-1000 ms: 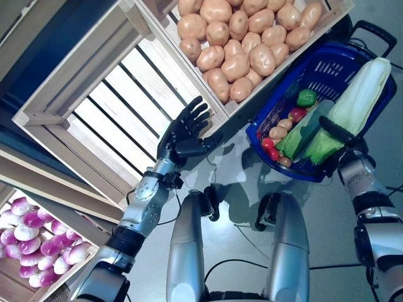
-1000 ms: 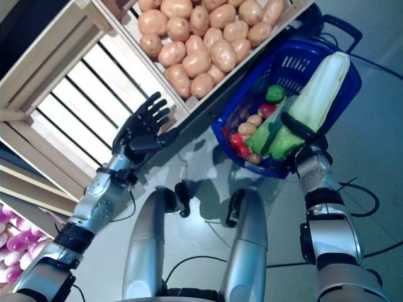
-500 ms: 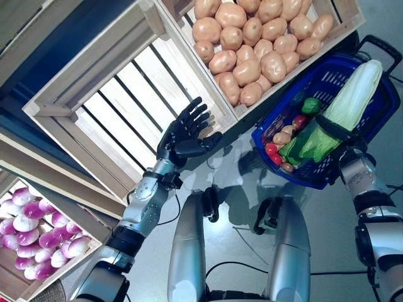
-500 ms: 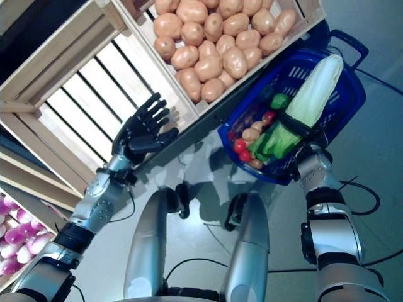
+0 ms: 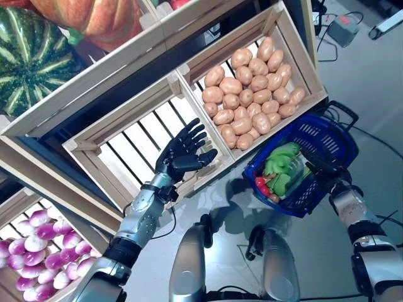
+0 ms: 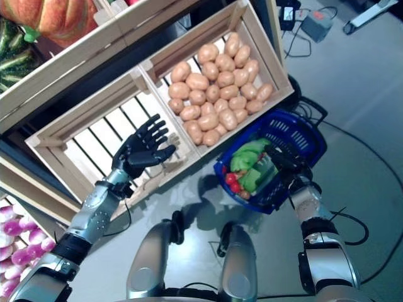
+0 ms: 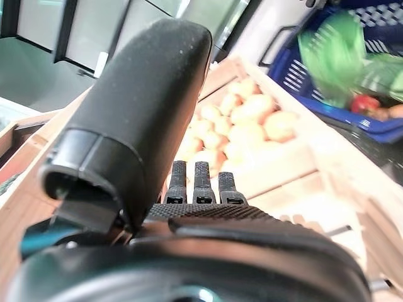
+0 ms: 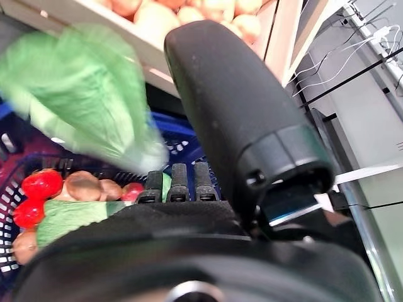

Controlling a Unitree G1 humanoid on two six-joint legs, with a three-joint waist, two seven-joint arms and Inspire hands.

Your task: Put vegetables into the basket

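Above the blue basket's (image 5: 327, 141) near rim, the right hand (image 5: 322, 168) shows straight fingers beside the leafy green cabbage (image 5: 281, 168), apparently dropped in; the left hand (image 5: 182, 150) hangs spread over an empty crate (image 5: 119, 151).

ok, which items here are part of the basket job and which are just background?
Task things:
- blue basket, on the floor
- leafy green vegetable in the basket
- small red vegetables in the basket
- right hand, at the basket
- left hand, open, empty

Background:
- crate of potatoes
- empty slatted crate
- purple-and-white turnips
- striped green squash
- orange pumpkin
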